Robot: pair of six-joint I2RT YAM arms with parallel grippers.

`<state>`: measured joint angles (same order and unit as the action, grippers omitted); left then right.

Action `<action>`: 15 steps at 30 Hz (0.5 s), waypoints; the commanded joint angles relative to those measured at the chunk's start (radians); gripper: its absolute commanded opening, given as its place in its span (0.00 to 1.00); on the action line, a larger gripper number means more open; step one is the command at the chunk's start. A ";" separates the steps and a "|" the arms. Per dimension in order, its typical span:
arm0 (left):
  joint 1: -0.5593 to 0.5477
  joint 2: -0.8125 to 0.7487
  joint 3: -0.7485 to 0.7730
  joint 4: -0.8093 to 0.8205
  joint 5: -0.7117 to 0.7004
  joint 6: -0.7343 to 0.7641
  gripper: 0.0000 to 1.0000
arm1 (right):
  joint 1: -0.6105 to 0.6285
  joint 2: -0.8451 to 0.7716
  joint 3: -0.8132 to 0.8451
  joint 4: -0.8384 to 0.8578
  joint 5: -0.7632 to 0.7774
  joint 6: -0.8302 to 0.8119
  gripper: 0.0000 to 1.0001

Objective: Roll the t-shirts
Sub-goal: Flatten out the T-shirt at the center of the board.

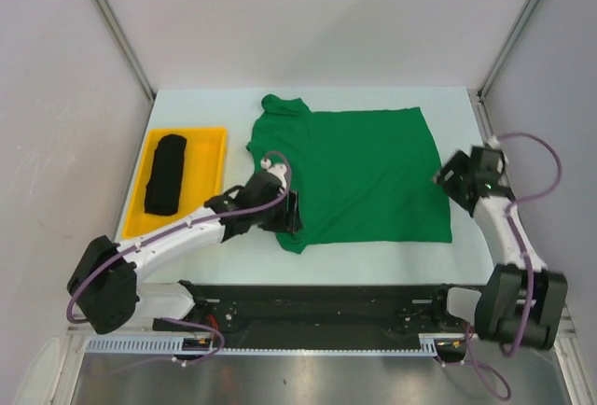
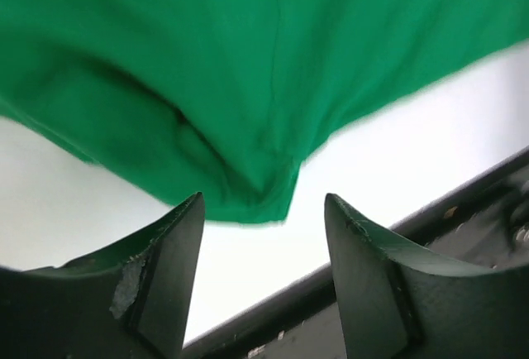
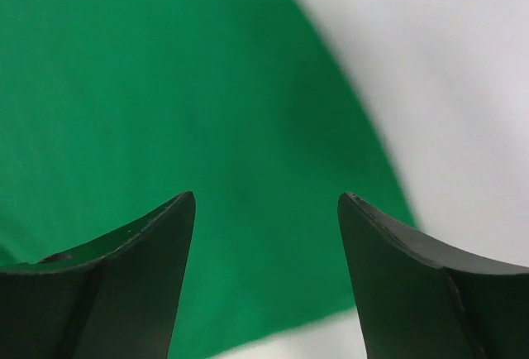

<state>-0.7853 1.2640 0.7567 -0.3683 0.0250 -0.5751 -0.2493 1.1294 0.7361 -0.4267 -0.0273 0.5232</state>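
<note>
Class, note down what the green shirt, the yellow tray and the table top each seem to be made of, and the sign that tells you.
Green shirt: soft cloth, matte; it lies limp with folds and wrinkles.
Yellow tray: likely moulded plastic, smooth, even colour, raised rim.
Table top: hard, smooth, pale sheet, matte; material unclear.

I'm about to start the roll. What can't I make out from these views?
- Top view: part of the near sleeve of the green shirt, covered by the left pincer.
- Top view: folds of the black shirt, too dark and small, in the tray.
- Left wrist: cloth blurred, cut off by the top edge.
- Right wrist: only a blurred shirt corner beyond the right pincer; the rest is out of frame.
</note>
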 commanded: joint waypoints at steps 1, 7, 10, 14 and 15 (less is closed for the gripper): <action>0.121 -0.009 0.131 -0.014 -0.045 0.038 0.65 | 0.185 0.256 0.192 0.323 0.128 -0.081 0.72; 0.248 0.052 0.185 0.035 0.013 0.011 0.63 | 0.189 0.648 0.532 0.473 0.053 -0.118 0.52; 0.258 0.080 0.197 0.057 0.021 0.004 0.62 | 0.179 0.840 0.739 0.474 0.044 -0.112 0.50; 0.264 0.103 0.196 0.077 0.033 -0.006 0.62 | 0.177 1.141 1.094 0.327 0.087 -0.143 0.47; 0.265 0.113 0.197 0.078 0.036 -0.003 0.62 | 0.179 1.190 1.179 0.287 0.101 -0.149 0.46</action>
<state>-0.5278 1.3651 0.9195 -0.3355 0.0326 -0.5697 -0.0677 2.1437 1.6207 -0.0681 0.0235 0.4183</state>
